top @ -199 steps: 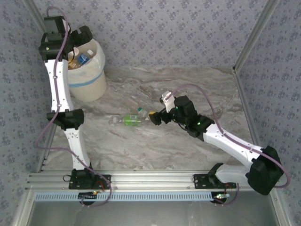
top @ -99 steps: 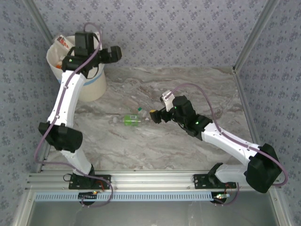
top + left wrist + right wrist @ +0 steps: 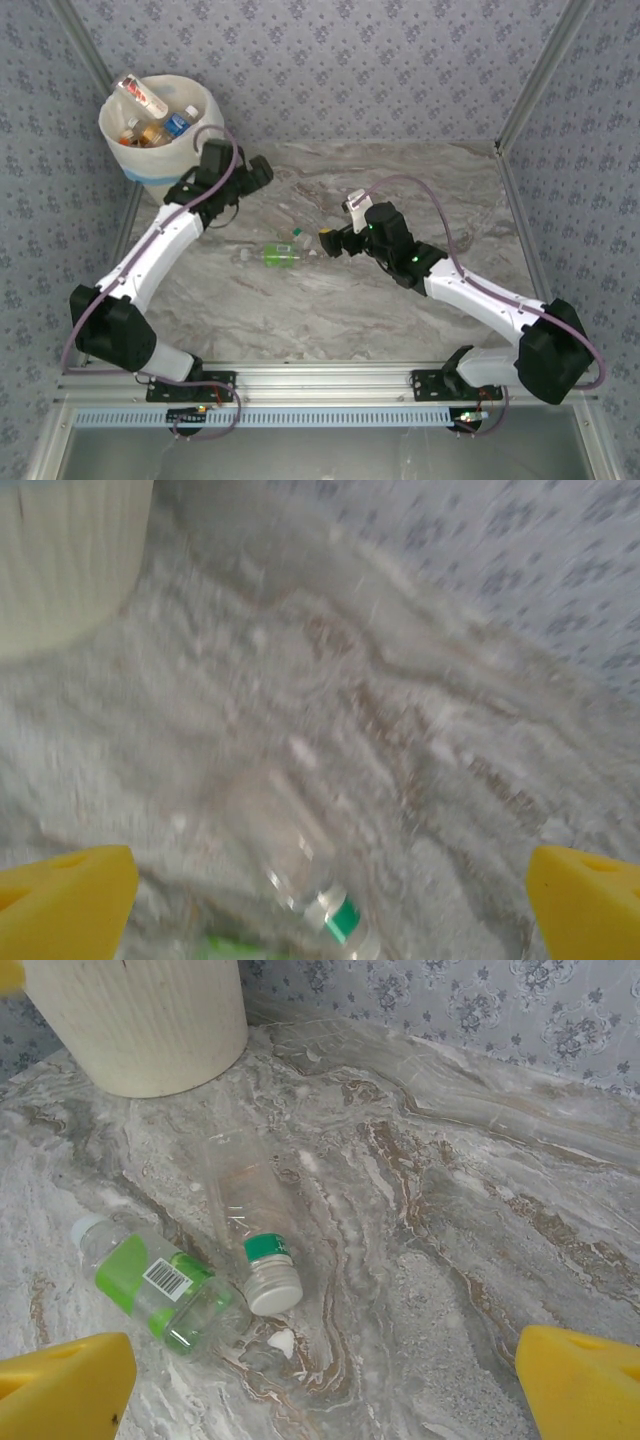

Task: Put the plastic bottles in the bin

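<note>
The bin stands at the far left corner with several plastic bottles inside; its ribbed wall fills the left wrist view's top corner. Two bottles lie mid-table: one green-labelled with a white cap, and one clear with a green neck band. My left gripper is open above the table between bin and bottles. My right gripper is open just right of the bottles, holding nothing.
A small white scrap lies on the marble table beside the clear bottle's cap. Patterned walls close in the back and both sides. Bare marble stretches to the right and front of the bottles.
My left arm has swung away from above the bin, down and right toward the table's middle, uncovering the bin's contents. The right arm has barely shifted.
</note>
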`<move>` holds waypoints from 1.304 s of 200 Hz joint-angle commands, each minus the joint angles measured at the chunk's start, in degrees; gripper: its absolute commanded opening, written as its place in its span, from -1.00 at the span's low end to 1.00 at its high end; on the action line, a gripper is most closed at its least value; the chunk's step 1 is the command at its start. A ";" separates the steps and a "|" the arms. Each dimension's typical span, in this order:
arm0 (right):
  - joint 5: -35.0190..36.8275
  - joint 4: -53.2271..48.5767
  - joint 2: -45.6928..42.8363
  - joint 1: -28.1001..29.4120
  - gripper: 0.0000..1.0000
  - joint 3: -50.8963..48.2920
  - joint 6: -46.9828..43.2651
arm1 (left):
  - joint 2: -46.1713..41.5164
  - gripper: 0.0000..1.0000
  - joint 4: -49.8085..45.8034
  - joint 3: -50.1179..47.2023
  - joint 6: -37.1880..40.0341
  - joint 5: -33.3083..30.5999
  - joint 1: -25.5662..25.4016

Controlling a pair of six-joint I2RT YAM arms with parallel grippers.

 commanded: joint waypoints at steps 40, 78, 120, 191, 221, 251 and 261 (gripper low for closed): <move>1.50 1.05 1.47 -0.59 1.00 0.38 2.33 | -1.21 0.99 -3.67 -12.67 -24.55 3.19 -3.82; 1.54 -0.20 2.09 -0.61 1.00 1.22 2.66 | 2.92 0.99 -3.64 -12.98 -31.01 7.34 -5.86; 1.50 -0.77 2.73 -0.48 1.00 1.50 2.95 | 11.37 0.99 -5.27 -10.56 -36.11 9.21 -7.49; 2.11 -2.48 3.78 -0.39 1.00 2.54 2.81 | 18.09 0.92 -1.72 -11.27 -39.14 9.58 -7.52; 2.05 -2.82 4.16 -0.22 1.00 3.04 2.89 | 17.75 0.83 -0.77 -12.55 -37.72 8.50 -7.41; 2.20 -3.30 4.51 -0.11 1.00 3.59 2.77 | 15.82 0.70 2.10 -14.23 -31.71 4.64 -7.38; 2.14 -3.18 4.59 -0.06 1.00 3.57 2.81 | 15.18 0.66 3.79 -15.17 -28.22 2.07 -7.37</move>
